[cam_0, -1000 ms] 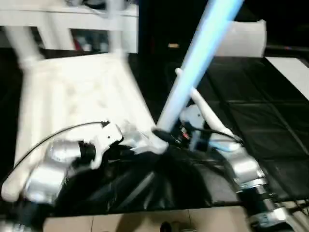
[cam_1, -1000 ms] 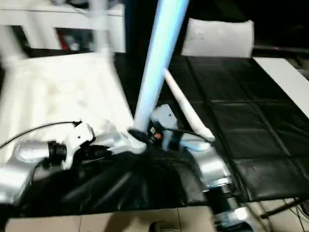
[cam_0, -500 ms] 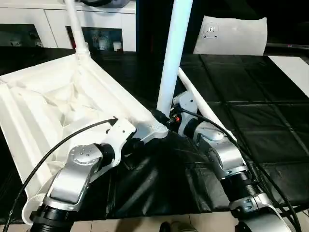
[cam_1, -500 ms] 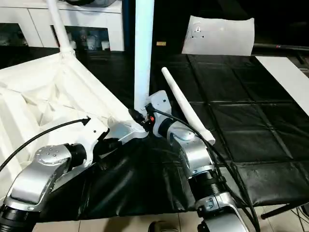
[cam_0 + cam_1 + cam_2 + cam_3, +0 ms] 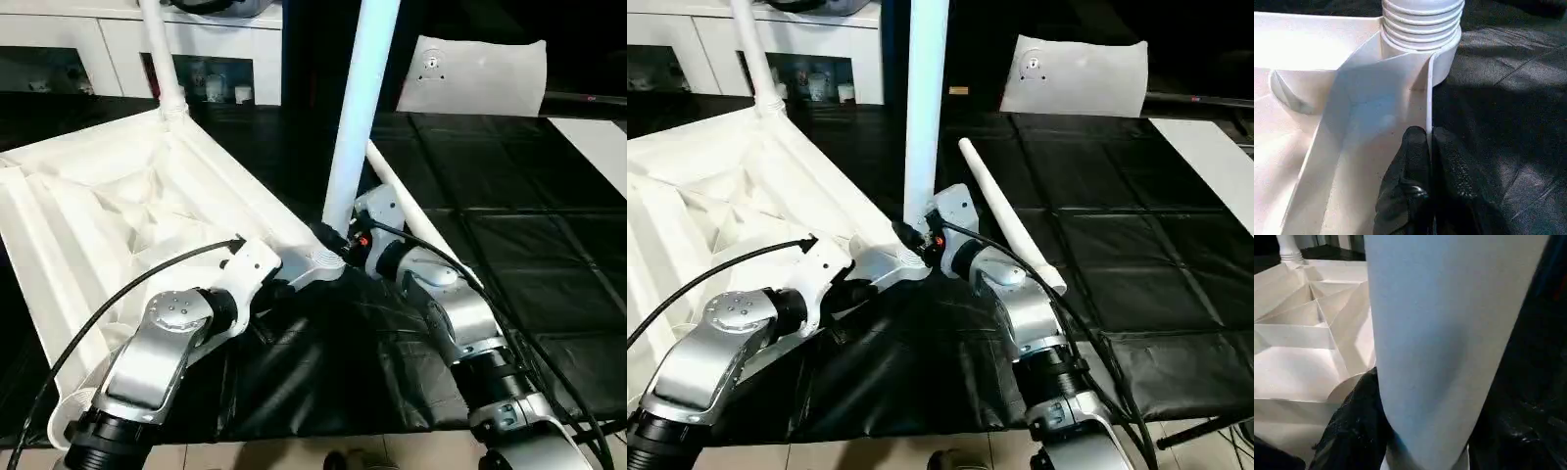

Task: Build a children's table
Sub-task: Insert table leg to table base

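On the black surface (image 5: pixel 549 235) the white tabletop (image 5: pixel 108 215) is lying upside down, with its ribbed underside facing up. At its near corner a long white leg (image 5: pixel 355 108) is standing almost upright in the round socket (image 5: pixel 328 262), and its threaded end is showing in the left wrist view. The right pincer (image 5: pixel 338 238) is closing around the lower part of this leg, and its black fingers (image 5: pixel 1354 431) are pressing against the leg's side. The left pincer (image 5: pixel 1429 147) is gripping the thin rim of the tabletop just beside the socket, one finger on each side of the rim. At the far corner another leg (image 5: pixel 162 59) is already standing in its socket. A loose leg (image 5: pixel 1009 217) is lying on the surface, just behind the right arm. Further back a white pillow-like block (image 5: pixel 475 76) is resting on the surface.
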You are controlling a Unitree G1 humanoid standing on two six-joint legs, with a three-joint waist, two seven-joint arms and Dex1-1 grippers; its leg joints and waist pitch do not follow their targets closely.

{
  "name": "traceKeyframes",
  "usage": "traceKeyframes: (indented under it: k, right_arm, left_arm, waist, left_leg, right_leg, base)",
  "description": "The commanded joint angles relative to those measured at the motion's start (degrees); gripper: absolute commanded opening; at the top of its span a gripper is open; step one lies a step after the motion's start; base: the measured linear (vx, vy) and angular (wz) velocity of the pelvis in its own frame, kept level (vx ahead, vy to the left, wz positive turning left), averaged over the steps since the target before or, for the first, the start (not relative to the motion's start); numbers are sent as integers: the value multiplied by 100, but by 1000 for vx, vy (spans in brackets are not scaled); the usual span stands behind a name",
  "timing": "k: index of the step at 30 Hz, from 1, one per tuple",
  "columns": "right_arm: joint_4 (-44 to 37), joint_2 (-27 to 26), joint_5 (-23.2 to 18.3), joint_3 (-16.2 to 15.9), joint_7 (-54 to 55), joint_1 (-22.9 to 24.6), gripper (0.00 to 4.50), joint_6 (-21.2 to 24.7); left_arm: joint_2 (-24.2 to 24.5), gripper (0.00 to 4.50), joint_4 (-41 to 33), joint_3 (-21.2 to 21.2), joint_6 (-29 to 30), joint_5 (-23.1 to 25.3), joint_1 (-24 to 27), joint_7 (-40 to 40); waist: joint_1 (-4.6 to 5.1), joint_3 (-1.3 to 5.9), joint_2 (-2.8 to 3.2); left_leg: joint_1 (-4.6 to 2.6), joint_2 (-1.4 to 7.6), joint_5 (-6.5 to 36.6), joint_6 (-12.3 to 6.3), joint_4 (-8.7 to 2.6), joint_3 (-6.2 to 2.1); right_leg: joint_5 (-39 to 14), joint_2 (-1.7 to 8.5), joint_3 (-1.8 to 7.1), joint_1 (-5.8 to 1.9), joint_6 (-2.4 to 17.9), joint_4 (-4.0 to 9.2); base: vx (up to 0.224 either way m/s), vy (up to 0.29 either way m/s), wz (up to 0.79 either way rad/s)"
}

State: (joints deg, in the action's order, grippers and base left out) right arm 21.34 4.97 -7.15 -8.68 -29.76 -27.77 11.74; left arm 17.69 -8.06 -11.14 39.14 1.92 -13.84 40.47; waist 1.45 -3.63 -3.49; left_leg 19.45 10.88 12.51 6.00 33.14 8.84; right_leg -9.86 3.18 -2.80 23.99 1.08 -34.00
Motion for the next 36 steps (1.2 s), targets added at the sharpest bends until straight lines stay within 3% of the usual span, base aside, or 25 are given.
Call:
traceKeyframes:
  k: [1, 7, 8, 17, 23, 27, 28, 36]
  right_arm:
    - [641, -27, 119, -184, 34, 420, 245, 552]
    - [540, -41, 36, -117, -4, 479, 290, 516]
    - [505, -35, 29, -113, -18, 504, 298, 520]
    - [-104, 153, -208, 10, -324, 851, 370, 575]
    - [-561, 521, -339, 79, -666, 1114, 426, 589]
    - [-859, 902, -391, 186, -1014, 1275, 446, 508]
    - [-919, 993, -422, 226, -1096, 1296, 446, 494]
    - [-1151, 1570, -717, 432, -1843, 1152, 446, 343]
  left_arm:
    - [-99, 0, -183, -22, -419, -189, -267, -20]
    - [-10, 0, -56, -26, -568, -134, -287, -13]
    - [3, 0, -43, -24, -583, -139, -286, -11]
    - [231, 0, 241, -9, -938, -148, -368, 119]
    - [438, 0, 562, -48, -1380, -178, -417, 420]
    - [616, 0, 870, -77, -1728, -248, -494, 728]
    - [669, 0, 965, -92, -1830, -250, -519, 806]
    - [966, 0, 1494, -174, -2471, -446, -695, 1622]
  waist:
    - [-18, 240, 78]
    - [-44, 256, 81]
    - [-49, 247, 99]
    - [-70, 249, 81]
    - [-83, 237, 98]
    - [-91, 259, 80]
    - [-105, 269, 92]
    - [-185, 298, 111]
  left_leg:
    - [101, 174, 1200, -302, -417, 8]
    - [104, 172, 981, -346, -399, 21]
    - [88, 179, 1022, -342, -401, 26]
    - [122, 170, 1004, -371, -399, 23]
    - [112, 166, 1016, -410, -391, 24]
    - [139, 157, 758, -496, -362, 30]
    - [111, 154, 719, -532, -344, 45]
    - [93, 184, 383, -679, -311, 67]
  right_leg:
    - [-1940, 353, 279, -280, 929, 457]
    - [-1547, 349, 277, -300, 1052, 417]
    - [-1599, 353, 277, -289, 1076, 424]
    - [-1697, 357, 270, -333, 997, 434]
    - [-2017, 364, 267, -310, 909, 469]
    - [-1598, 352, 260, -342, 1019, 422]
    - [-1518, 352, 266, -332, 1044, 413]
    - [-960, 367, 251, -341, 1268, 332]
  base:
    - [0, 0, 0]
    - [0, 0, 0]
    - [0, 0, 0]
    - [0, 0, 0]
    - [0, 0, 0]
    - [0, 0, 0]
    - [0, 0, 0]
    - [0, 0, 0]
